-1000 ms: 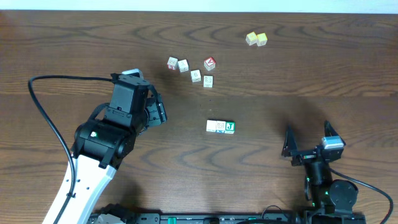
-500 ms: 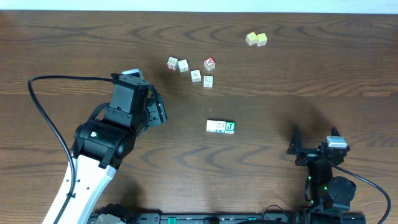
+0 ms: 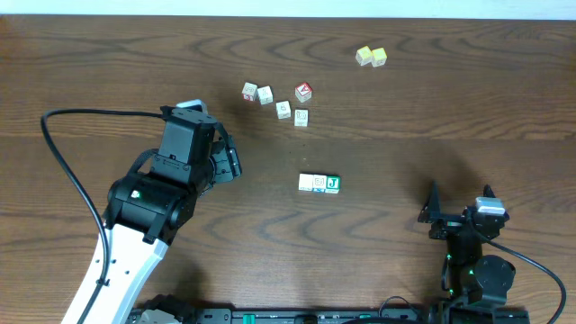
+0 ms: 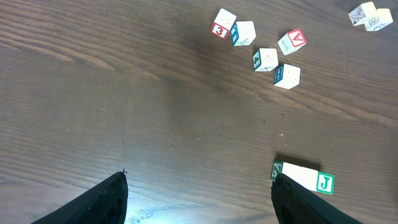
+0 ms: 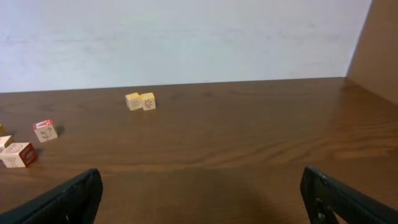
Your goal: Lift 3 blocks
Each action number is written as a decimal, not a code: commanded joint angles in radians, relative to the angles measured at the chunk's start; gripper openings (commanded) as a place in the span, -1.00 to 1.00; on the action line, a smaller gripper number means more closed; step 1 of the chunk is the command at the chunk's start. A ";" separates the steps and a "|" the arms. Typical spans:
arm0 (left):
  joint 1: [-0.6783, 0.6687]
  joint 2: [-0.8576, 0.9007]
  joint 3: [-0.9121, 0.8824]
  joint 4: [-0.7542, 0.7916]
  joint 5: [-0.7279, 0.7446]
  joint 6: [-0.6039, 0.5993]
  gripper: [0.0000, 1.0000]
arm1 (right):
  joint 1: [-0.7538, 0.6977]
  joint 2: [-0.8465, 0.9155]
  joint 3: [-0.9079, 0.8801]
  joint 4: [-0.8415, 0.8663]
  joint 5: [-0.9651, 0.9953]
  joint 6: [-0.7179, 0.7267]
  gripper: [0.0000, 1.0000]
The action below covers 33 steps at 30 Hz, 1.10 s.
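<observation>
Left gripper (image 3: 232, 160) jaws spread wide, empty, over the table (image 3: 108, 72) left of the 3 blocks (image 3: 319, 184). Right gripper (image 3: 459, 211) also spread, empty, near the front edge, well apart from them. Blocks lie touching in a row mid-table, green J at the right end.

3 blocks (image 4: 303, 177) lie beside the gaping left gripper (image 4: 199, 180)

A robotics lab bench: cabled robot arm (image 3: 144, 205), wood-grain table (image 3: 405, 117), plain white wall (image 5: 186, 37).
</observation>
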 commanded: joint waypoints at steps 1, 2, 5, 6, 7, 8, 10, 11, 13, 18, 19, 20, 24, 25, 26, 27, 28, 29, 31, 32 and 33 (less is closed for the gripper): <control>0.005 0.000 0.023 -0.002 -0.009 0.005 0.49 | -0.014 -0.007 -0.002 -0.005 0.013 -0.012 0.99; 0.005 0.000 0.023 -0.003 -0.009 0.005 0.49 | -0.014 -0.007 -0.002 -0.005 0.013 -0.012 0.99; 0.005 0.000 0.023 -0.002 -0.009 0.005 0.49 | -0.014 -0.007 -0.002 -0.005 0.013 -0.012 0.99; 0.005 0.000 0.023 -0.002 -0.009 0.005 0.49 | -0.014 -0.007 -0.002 -0.005 0.013 -0.012 0.98; 0.005 0.000 0.023 -0.002 -0.009 0.005 0.49 | -0.014 -0.007 -0.002 -0.005 0.013 -0.012 0.99; 0.005 0.000 0.023 -0.002 -0.009 0.005 0.49 | -0.014 -0.007 -0.002 -0.005 0.013 -0.012 0.99; 0.005 0.000 0.023 -0.002 -0.009 0.005 0.50 | -0.014 -0.007 -0.002 -0.005 0.013 -0.012 0.98; 0.005 0.000 0.023 -0.002 -0.009 0.005 0.49 | -0.014 -0.007 -0.002 -0.005 0.013 -0.012 0.98; 0.005 0.000 0.023 -0.002 -0.009 0.005 0.49 | -0.014 -0.007 -0.002 -0.005 0.013 -0.012 0.99; 0.005 0.000 0.023 -0.040 -0.017 0.010 0.49 | -0.014 -0.007 -0.002 -0.005 0.013 -0.012 0.99; 0.005 0.000 0.023 -0.048 -0.017 0.011 0.50 | -0.014 -0.007 -0.002 -0.005 0.013 -0.012 0.99; 0.005 -0.006 0.023 -0.062 -0.016 0.010 0.50 | -0.014 -0.007 -0.002 -0.005 0.013 -0.012 0.99; 0.005 -0.073 -0.011 -0.073 -0.013 0.046 0.49 | -0.014 -0.007 -0.002 -0.005 0.013 -0.012 0.98; 0.005 -0.092 -0.024 -0.073 -0.013 0.067 0.50 | -0.014 -0.007 -0.002 -0.005 0.013 -0.012 0.99; 0.005 -0.140 -0.064 -0.072 -0.013 0.117 0.50 | -0.014 -0.007 -0.002 -0.005 0.013 -0.012 0.98; 0.006 -0.181 -0.100 -0.072 -0.013 0.146 0.50 | -0.014 -0.007 -0.002 -0.005 0.013 -0.012 0.98; 0.009 -0.231 -0.145 -0.062 -0.013 0.175 0.49 | -0.014 -0.007 -0.002 -0.005 0.013 -0.012 0.98; 0.018 -0.288 -0.201 -0.035 -0.012 0.200 0.49 | -0.014 -0.007 -0.002 -0.005 0.013 -0.012 0.98; 0.042 -0.378 -0.293 0.026 -0.004 0.234 0.49 | -0.014 -0.007 -0.002 -0.005 0.013 -0.012 0.99; 0.058 -0.423 -0.340 0.062 0.017 0.259 0.50 | -0.014 -0.007 -0.002 -0.005 0.013 -0.012 0.99; 0.080 -0.471 -0.388 0.103 0.048 0.289 0.49 | -0.014 -0.007 -0.002 -0.005 0.013 -0.012 0.98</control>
